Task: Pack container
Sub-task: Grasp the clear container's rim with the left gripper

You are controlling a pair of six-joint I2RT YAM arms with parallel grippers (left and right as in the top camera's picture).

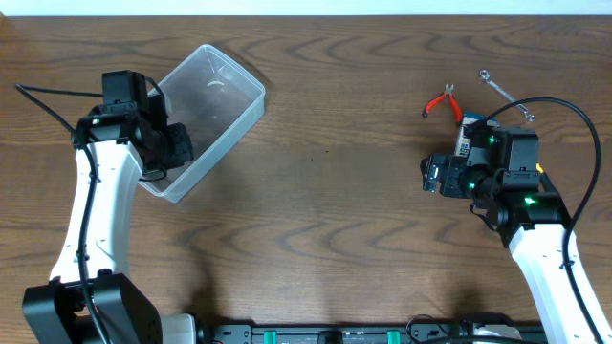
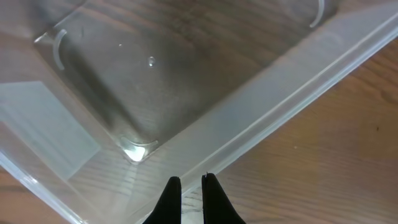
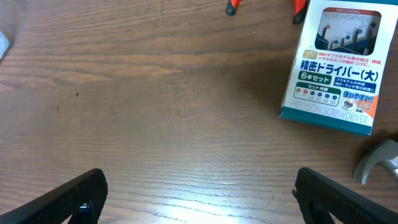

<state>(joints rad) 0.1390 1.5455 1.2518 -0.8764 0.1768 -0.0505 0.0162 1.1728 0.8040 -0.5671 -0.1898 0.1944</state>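
The container (image 1: 215, 96), a clear plastic bin with nothing in it, lies at an angle at the back left of the table. My left gripper (image 1: 180, 143) stands at its near side, and in the left wrist view the gripper (image 2: 191, 180) is shut on nothing above the container's rim (image 2: 261, 106), which runs below the two black fingertips. My right gripper (image 1: 432, 176) hangs open over bare wood at the right. In the right wrist view the gripper (image 3: 199, 186) has its fingers far apart with nothing between them.
A blue-and-white screwdriver box (image 3: 336, 62) lies just beyond my right gripper, partly under the arm (image 1: 469, 134). Red-handled pliers (image 1: 442, 101) and a small wrench (image 1: 507, 96) lie behind it. A grey metal piece (image 3: 379, 158) shows at the right edge.
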